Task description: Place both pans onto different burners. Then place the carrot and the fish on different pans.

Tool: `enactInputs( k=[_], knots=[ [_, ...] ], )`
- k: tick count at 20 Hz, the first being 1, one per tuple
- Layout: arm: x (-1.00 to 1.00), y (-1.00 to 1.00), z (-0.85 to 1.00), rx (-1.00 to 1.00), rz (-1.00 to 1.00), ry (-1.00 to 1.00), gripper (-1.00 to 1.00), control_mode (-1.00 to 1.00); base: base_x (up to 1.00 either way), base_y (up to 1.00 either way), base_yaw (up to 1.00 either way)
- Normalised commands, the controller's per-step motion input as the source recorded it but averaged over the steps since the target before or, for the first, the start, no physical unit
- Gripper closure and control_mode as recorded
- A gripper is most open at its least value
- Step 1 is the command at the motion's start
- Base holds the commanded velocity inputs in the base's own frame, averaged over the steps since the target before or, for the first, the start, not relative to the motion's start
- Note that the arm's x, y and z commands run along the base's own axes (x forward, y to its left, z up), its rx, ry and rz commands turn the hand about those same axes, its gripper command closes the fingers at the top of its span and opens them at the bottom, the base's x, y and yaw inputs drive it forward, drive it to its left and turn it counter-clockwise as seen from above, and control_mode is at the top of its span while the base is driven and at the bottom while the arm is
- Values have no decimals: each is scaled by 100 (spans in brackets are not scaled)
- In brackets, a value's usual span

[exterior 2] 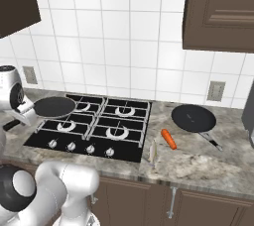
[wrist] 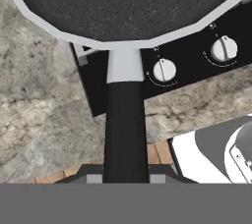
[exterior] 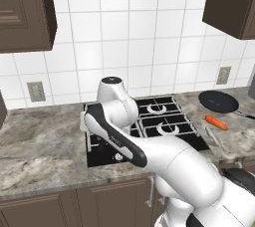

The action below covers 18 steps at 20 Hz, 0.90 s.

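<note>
One frying pan (exterior 2: pixel 54 106) hangs above the cooktop's (exterior 2: pixel 129 143) left burners, its handle (wrist: pixel 125 129) clamped in the gripper (wrist: pixel 126 176) (jaws narrow); right of the cooktop lie another pan (exterior 2: pixel 193 118), carrot (exterior 2: pixel 169 139), probably fish (exterior 2: pixel 153 151).

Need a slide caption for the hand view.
Tool grips round black frying pan by its handle above the cooktop's front knobs.

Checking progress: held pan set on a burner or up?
Up. The pan hangs above the left burners, its handle clamped in the shut claw.

Kitchen: gas cooktop (exterior 2: pixel 89 131), tiled wall (exterior 2: pixel 129 46), cabinets (exterior 2: pixel 218 12).
</note>
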Motion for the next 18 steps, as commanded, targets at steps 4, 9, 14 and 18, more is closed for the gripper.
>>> enactInputs(
  k=[4,9,14,18],
  knots=[
    [21,-18,0,0,-6,7,100,-100,0,0,0],
    [29,-4,-2,0,-2,4,100,-100,0,0,0],
    [21,0,-2,0,0,3,100,-100,0,0,0],
    [15,0,-3,0,0,3,100,-100,0,0,0]
  ],
)
